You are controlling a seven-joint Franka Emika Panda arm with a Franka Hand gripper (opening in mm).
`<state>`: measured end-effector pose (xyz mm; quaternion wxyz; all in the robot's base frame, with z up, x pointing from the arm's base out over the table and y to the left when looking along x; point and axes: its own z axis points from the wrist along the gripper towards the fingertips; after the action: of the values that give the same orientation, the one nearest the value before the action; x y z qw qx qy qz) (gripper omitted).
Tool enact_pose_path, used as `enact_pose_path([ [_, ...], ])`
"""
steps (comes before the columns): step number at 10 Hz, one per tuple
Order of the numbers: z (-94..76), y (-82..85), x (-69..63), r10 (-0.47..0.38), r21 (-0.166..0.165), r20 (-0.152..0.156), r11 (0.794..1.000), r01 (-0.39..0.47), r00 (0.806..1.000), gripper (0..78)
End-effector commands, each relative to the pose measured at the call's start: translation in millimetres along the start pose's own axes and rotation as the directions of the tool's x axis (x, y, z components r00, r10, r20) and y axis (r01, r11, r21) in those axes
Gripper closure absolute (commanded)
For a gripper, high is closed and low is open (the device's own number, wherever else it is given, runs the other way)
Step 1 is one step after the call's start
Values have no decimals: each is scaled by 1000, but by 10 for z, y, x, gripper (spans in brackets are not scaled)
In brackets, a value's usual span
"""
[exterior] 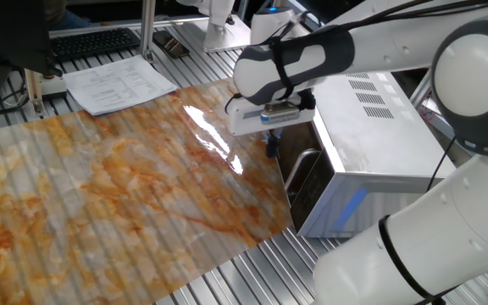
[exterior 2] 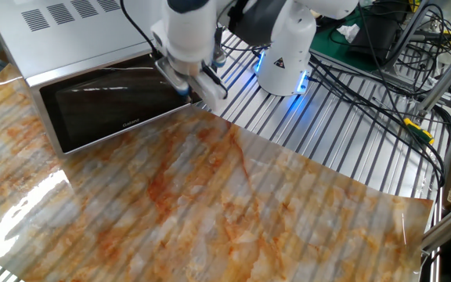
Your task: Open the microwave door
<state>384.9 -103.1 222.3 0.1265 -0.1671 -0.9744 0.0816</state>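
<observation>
End effector [exterior: 271, 146] near microwave door [exterior 2: 108, 106], door shut.
Fingers point down just beside handle [exterior: 296, 169], above marbled tabletop [exterior: 100, 203]; closed.

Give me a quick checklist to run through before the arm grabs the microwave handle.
1. Door shut against the microwave: ok.
2. Handle in view and free of clutter: ok.
3. Hand over the door near the handle: ok.
4. Hand around the handle: not ok, it hangs beside it.
5. Fingers open enough for the bar: not ok, they are closed.
6. Mat in front of the door bare for the swing: ok.
</observation>
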Motion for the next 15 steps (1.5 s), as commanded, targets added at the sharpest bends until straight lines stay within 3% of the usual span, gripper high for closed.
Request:
enact_pose_path([
  [1,-65,-287,207,460,-125,-71,876,-466,885,776],
  [2,-62,-289,217,489,-130,-67,860,-494,870,776],
  [3,-49,-303,269,571,-161,-63,804,-573,819,776],
  [4,-47,-306,278,589,-169,-64,789,-590,806,776],
  [5,-37,-310,307,689,-240,-82,688,-685,721,776],
  [6,-31,-310,320,740,-269,-86,628,-731,667,776],
  [8,-30,-312,325,787,-301,-91,562,-771,610,776],
  [10,-25,-318,344,852,-341,-117,448,-827,510,776],
  [11,-29,-333,358,869,-343,-128,414,-843,478,776],
  [13,-48,-386,391,885,-339,-132,383,-859,447,776],
  [15,-56,-408,404,907,-333,-156,323,-886,390,776],
])
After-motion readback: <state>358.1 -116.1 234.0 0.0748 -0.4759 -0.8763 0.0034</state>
